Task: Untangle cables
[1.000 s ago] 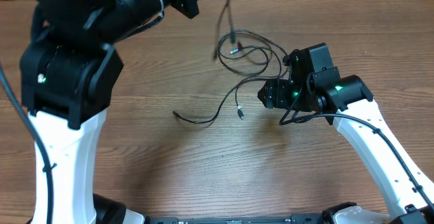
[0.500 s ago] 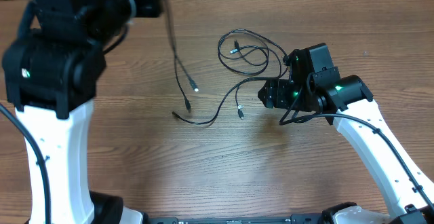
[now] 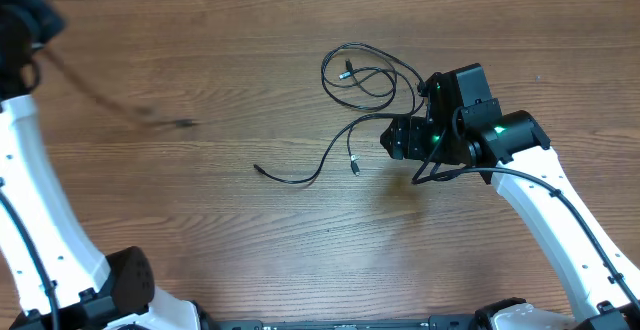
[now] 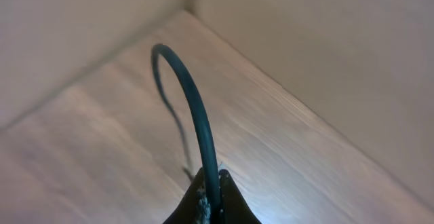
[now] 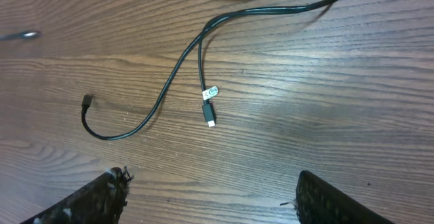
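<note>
While my left tool (image 4: 211, 197) sits pinched fully closed on one black cable (image 4: 196, 115), which arches up out of its tips, overhead that cable shows only as a blurred streak at the far left of the tabletop (image 3: 250, 260). My right tool (image 5: 210, 178) has its fingers spread wide, gripping nothing, hovering above a small plug end (image 5: 208, 112). The other cables (image 3: 360, 75) lie loosely looped on the wood near the middle, just beside that right tool.
</note>
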`<state>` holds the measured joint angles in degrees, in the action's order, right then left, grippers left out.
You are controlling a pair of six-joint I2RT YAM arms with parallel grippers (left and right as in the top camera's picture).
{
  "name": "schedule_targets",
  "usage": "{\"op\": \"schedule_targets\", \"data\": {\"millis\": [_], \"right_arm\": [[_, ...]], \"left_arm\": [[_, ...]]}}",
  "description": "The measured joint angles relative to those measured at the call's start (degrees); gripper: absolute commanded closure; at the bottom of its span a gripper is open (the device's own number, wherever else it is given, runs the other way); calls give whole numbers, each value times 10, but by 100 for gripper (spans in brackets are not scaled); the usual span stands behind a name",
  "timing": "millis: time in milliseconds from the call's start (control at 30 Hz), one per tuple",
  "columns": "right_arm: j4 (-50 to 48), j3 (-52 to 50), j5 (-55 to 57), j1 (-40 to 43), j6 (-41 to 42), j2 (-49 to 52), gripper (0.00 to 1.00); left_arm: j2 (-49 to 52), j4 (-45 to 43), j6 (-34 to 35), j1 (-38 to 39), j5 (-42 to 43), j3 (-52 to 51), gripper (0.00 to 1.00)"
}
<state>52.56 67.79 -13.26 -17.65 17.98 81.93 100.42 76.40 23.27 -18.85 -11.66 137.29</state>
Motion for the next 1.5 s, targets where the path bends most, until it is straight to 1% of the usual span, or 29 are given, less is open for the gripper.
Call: {"op": "schedule_targets", "data": {"millis": [100,133,167,200,267,300,367,400,533,667,800,933,1000,1067,1167,1200,1333,1500], "right_arm": [[0,0,0,0,0,0,23],[-1,0,0,0,0,0,23],[0,0,0,0,0,0,23],[0,0,0,0,0,0,23],[-1,0,0,0,0,0,23],[0,0,0,0,0,0,23],[0,0,0,0,0,0,23],[-1,0,0,0,0,0,23],[0,0,0,0,0,0,23],[0,0,0,0,0,0,23],[0,0,0,0,0,0,23],[2,0,0,0,0,0,23],[8,0,2,0,0,0,24],[25,0,16,0,12,0,21],[69,0,74,1,72,0,6],[82,0,99,4,97,0,4],[97,0,144,40,160,0,1],[103,0,145,114,187,-3,0]], "left_arm": [[0,-2,6,-33,-6,0,96],[0,-2,6,-38,-6,0,93],[0,-2,7,-44,-7,0,78],[0,-2,8,-49,-7,0,48],[0,-2,8,-52,-9,0,25],[0,-2,8,-52,-8,0,18],[0,-2,8,-52,-3,0,12],[0,-2,9,-52,2,0,10],[0,-1,11,-47,35,0,10],[0,0,9,-19,61,0,10],[0,0,-20,41,79,0,9],[0,2,-76,121,111,0,4],[3,10,-104,158,129,0,1],[10,24,-124,189,144,0,1],[37,45,-145,232,160,1,0],[52,52,-149,247,165,1,0],[114,54,-158,288,190,1,0],[184,27,-171,342,205,1,0]]}}
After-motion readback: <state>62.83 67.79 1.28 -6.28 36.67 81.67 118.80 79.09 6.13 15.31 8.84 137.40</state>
